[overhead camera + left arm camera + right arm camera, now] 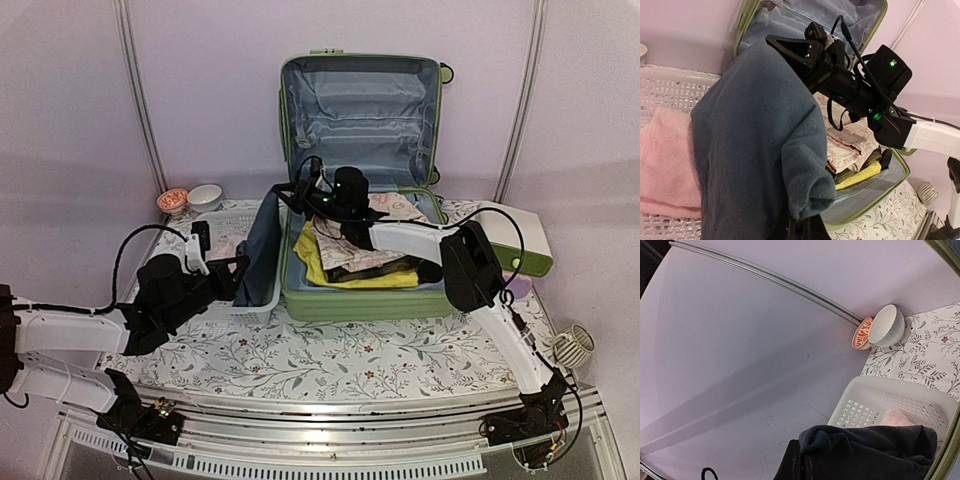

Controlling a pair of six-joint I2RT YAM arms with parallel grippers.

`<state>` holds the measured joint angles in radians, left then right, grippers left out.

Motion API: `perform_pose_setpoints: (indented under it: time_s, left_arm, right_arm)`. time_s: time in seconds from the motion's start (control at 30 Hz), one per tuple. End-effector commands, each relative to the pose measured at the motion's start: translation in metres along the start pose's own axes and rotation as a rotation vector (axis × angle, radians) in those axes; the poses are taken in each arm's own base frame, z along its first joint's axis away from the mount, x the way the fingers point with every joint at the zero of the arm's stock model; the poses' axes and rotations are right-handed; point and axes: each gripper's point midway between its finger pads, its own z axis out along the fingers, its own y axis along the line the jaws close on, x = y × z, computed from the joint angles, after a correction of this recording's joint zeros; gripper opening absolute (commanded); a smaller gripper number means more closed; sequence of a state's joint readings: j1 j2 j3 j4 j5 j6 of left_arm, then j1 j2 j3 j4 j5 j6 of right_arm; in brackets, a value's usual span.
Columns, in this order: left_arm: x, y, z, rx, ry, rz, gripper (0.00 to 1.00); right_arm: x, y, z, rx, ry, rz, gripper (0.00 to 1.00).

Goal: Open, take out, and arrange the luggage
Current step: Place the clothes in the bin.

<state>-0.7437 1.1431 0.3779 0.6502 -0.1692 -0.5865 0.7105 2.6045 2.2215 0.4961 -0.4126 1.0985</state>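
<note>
Left gripper (pixel 243 268), right gripper (pixel 282 190) both clamped on dark garment (pixel 262 245), apparently at opposite edges. Risk: uneven release drapes it across basket (pixel 240 310) rim.

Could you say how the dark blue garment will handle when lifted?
Probably floppy: the dark blue fabric garment sags in folds between left claw and right claw. Likely light; its edge might snag the white perforated plastic basket.

Under the blue cloth (pixel 755 150) — the left pincer (pixel 800 227), tips unseen.
</note>
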Motion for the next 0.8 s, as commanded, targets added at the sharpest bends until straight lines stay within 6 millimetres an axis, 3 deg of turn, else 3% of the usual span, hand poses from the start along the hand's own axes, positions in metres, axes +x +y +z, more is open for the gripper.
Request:
perform_pose_setpoints:
  time_s: [0.0, 0.1, 0.17, 0.27, 0.3, 0.33, 0.43, 0.6, 0.67, 0.7, 0.73, 0.77]
  left_arm:
    - [0.013, 0.021, -0.011, -0.051, 0.026, -0.061, 0.00]
    - [0.014, 0.036, -0.018, -0.087, 0.016, -0.087, 0.00]
    - [0.017, 0.047, -0.023, -0.119, 0.011, -0.110, 0.00]
    - [0.024, 0.078, -0.030, -0.211, 0.003, -0.192, 0.00]
    - [0.025, 0.088, -0.034, -0.237, -0.005, -0.225, 0.00]
    - [0.027, 0.100, -0.038, -0.269, -0.014, -0.269, 0.00]
    - [0.028, 0.131, -0.054, -0.353, -0.073, -0.371, 0.00]
    - [0.012, 0.155, -0.080, -0.506, -0.184, -0.394, 0.04]
    - [0.006, 0.162, -0.091, -0.565, -0.216, -0.380, 0.47]
    - [0.001, 0.164, -0.094, -0.588, -0.226, -0.377, 0.83]
    - [-0.002, 0.164, -0.096, -0.607, -0.217, -0.370, 0.95]
    - [-0.003, 0.163, -0.096, -0.626, -0.192, -0.345, 0.98]
  right_arm:
    - [-0.032, 0.004, 0.000, -0.024, -0.155, -0.051, 0.02]
    - [-0.026, 0.002, 0.007, -0.033, -0.172, -0.052, 0.04]
    - [-0.018, 0.003, 0.012, -0.058, -0.185, -0.059, 0.14]
    - [-0.008, 0.019, 0.022, -0.107, -0.200, -0.081, 0.62]
    - [-0.007, 0.028, 0.023, -0.120, -0.203, -0.094, 0.73]
    - [-0.006, 0.034, 0.024, -0.121, -0.203, -0.106, 0.79]
    - [-0.010, 0.052, 0.020, -0.103, -0.200, -0.151, 0.81]
    - [-0.010, 0.076, 0.005, -0.101, -0.169, -0.192, 0.80]
    - [-0.009, 0.082, -0.001, -0.093, -0.153, -0.204, 0.80]
    - [-0.009, 0.088, -0.004, -0.092, -0.148, -0.215, 0.80]
    - [-0.009, 0.091, -0.008, -0.084, -0.143, -0.221, 0.80]
    - [-0.009, 0.094, -0.012, -0.074, -0.138, -0.231, 0.80]
